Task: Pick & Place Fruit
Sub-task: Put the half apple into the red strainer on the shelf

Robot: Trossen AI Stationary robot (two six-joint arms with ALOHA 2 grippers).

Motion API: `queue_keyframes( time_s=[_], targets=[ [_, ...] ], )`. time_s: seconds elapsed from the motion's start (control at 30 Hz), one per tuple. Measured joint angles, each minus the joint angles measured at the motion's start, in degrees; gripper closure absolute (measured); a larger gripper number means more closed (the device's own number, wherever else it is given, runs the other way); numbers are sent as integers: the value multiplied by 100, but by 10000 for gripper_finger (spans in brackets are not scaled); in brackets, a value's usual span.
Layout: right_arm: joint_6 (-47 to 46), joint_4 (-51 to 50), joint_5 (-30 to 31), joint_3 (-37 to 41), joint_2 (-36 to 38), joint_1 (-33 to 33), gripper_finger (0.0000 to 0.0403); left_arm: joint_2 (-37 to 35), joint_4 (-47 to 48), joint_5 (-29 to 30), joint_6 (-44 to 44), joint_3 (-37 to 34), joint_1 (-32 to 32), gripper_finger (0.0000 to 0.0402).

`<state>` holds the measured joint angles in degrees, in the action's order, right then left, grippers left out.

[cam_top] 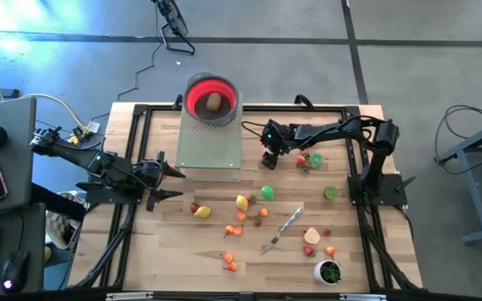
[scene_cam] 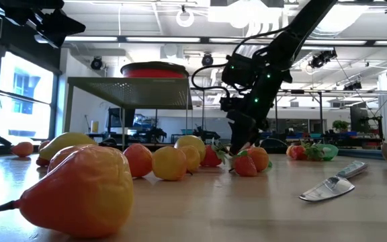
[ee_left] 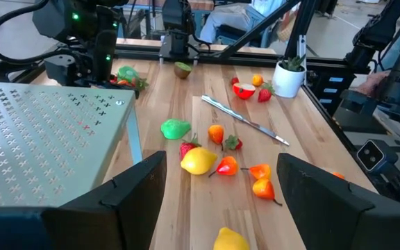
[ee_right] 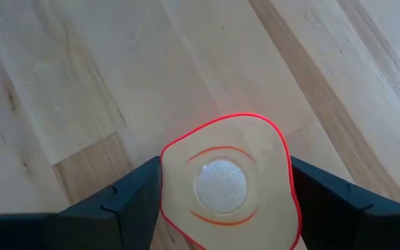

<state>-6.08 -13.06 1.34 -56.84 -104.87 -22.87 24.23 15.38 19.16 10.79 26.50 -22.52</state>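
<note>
My right gripper (cam_top: 269, 159) points steeply down at the table beside the perforated metal stand (cam_top: 210, 142), shut on a sliced fruit piece (ee_right: 228, 184) with a tan cut face, a red rim and a white round patch. Many small fruit pieces (cam_top: 242, 201) in red, orange, yellow and green lie scattered on the wooden table (cam_top: 166, 251). A tan fruit (cam_top: 214, 102) lies inside the red bowl (cam_top: 199, 90), which stands at the stand's far end. My left gripper (cam_top: 161, 176) hovers open at the table's left, holding nothing. My right gripper pinches the sliced fruit piece by its two opposite red-rimmed edges (ee_right: 165, 177), one finger (ee_right: 134, 201) on each side. The fingers come slanting down from above. The cut face is turned up toward the wrist. Whether the piece rests on the table cannot be told.
A silver knife (cam_top: 283, 230) lies right of the middle. A white cup with green contents (cam_top: 329, 270) stands near the front right corner. A black frame (cam_top: 136, 113) runs along the table's edges. More fruit (cam_top: 310, 160) lies just right of my right gripper.
</note>
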Motion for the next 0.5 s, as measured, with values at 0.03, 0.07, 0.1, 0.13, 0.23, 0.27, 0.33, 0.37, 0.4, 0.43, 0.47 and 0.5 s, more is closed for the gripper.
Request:
queue_keyframes(
  time_s=[0.03, 0.07, 0.1, 0.13, 0.23, 0.27, 0.33, 0.37, 0.4, 0.43, 0.47, 0.5],
  targets=[
    [-16, 0, -1, 0, 1, 0, 141, 0, 0, 0, 0, 0, 0, 135],
    [-18, -2, -3, 0, 1, 0, 140, 0, 0, 0, 0, 0, 0, 135],
    [-20, -2, -12, 0, 1, 0, 137, 0, 0, -2, 0, 0, 0, 135],
    [-28, -4, -26, 0, 1, 0, 133, 0, 1, 0, 0, 0, 0, 135],
    [-31, -4, -26, 0, 1, 0, 129, 0, 0, 0, 0, 0, 1, 135],
    [-31, -4, -26, 0, 1, 0, 131, 0, 1, 0, 0, 0, 0, 135],
    [-31, -4, -26, 0, 2, 0, 139, 0, 2, 0, 0, 0, 0, 135],
    [-31, -2, -26, 0, 4, 0, 142, 0, 0, 0, 0, 0, 0, 135],
    [-32, -2, -26, 0, 4, 0, 145, 0, 0, 0, 0, 0, 0, 135],
    [-33, -2, -26, 0, 4, 0, 146, 0, 0, 0, 0, 0, 0, 135],
    [-32, -2, -26, 0, 4, 0, 146, 0, 0, 0, 0, 0, 0, 135],
    [-32, -2, -28, 0, 4, 1, 145, 0, 2, 0, 0, 0, 0, 135]
  ],
)
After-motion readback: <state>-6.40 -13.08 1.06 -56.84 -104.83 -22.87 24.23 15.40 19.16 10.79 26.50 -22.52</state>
